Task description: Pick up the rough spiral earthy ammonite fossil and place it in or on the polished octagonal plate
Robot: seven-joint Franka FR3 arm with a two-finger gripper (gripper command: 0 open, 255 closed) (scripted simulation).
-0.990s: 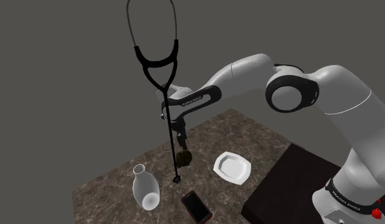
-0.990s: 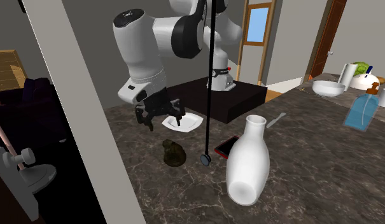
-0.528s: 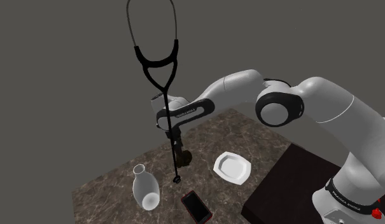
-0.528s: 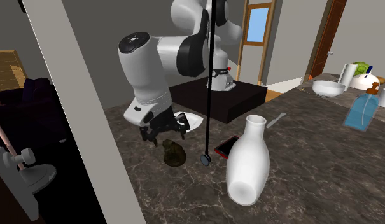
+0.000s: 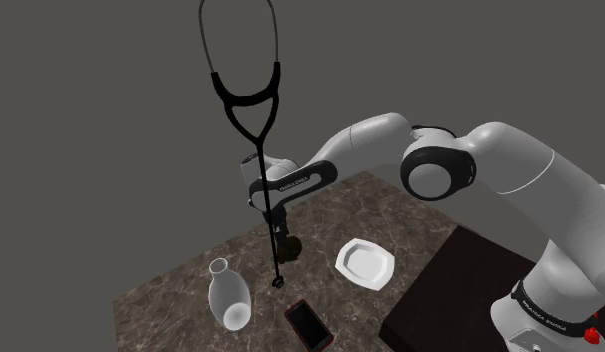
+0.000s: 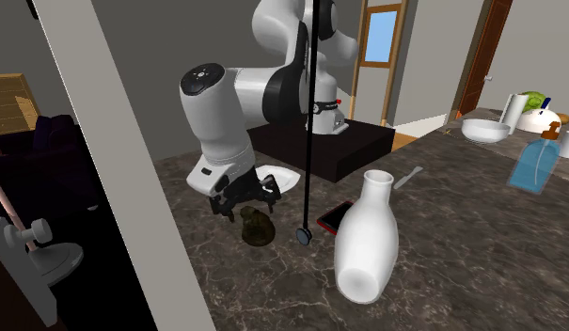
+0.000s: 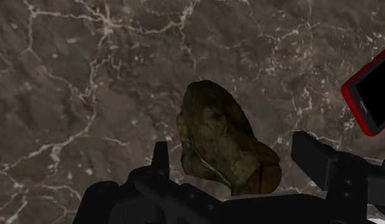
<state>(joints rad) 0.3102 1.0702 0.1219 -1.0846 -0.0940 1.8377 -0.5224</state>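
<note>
Claw (image 5: 282,232), shoulder view: black, two-fingered, pointed down at the worktop (image 5: 170,292), low over the ammonite fossil (image 5: 289,246), a dark brownish lump. Octagonal plate (image 5: 365,264), white, empty, lies near the fossil on the side toward the stand. Also listed: a stethoscope (image 5: 261,130) standing upright just beside the claw, a white vase (image 5: 229,296), a red-edged smartphone (image 5: 308,325).

Second exterior view: claw (image 6: 243,199) hangs just above the fossil (image 6: 258,228), which rests on the dark veined worktop (image 6: 442,282). Plate (image 6: 280,178) lies behind the claw, partly hidden by the arm. Stethoscope (image 6: 310,122), vase (image 6: 367,241) and smartphone (image 6: 337,216) stand to that view's right of the fossil.

Wrist view: claw (image 7: 237,156) wide open, holding nothing; fingers (image 7: 315,159) stand either side of the fossil (image 7: 219,133) with marble showing between stone and finger. Smartphone (image 7: 372,92) off to one side.

Progress, as judged: approach complete, fingers straddling the fossil. Outstanding: closing, lifting, carrying across, setting down on the plate.
</note>
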